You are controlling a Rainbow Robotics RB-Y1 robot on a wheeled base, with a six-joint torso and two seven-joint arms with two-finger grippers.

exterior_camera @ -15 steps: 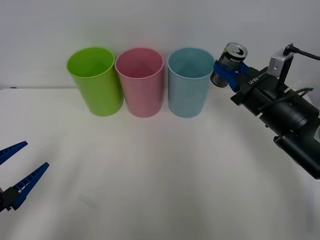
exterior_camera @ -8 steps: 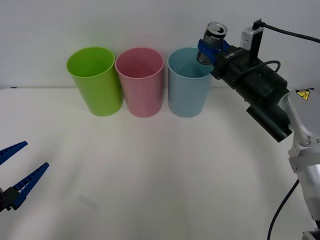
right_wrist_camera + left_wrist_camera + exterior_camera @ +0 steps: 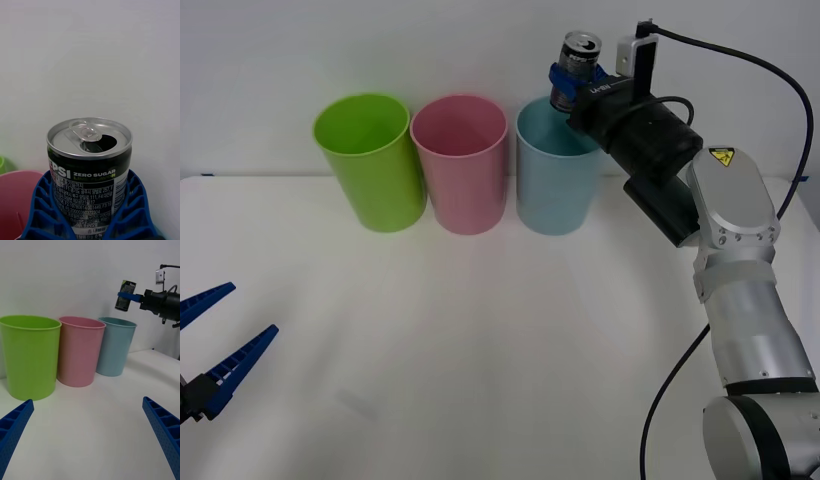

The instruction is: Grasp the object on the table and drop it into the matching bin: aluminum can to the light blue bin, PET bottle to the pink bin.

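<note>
Above light blue bin [image 3: 557,165]: right gripper [image 3: 577,82] clasping can [image 3: 576,68].

White table against a bare pale wall.
The table [image 3: 480,350] is wide, flat and plain white, lit evenly, with soft shadows on its surface. Behind its far edge rises 1 smooth, unmarked wall [image 3: 430,45], pale grey-white, with a slightly darker tone toward the upper corners. The wall meets the table in a straight line.

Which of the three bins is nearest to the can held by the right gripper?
The light blue bin, rightmost in the row. The right gripper holds the aluminum can just above its rim; the pink bin and green bin stand farther left.
</note>
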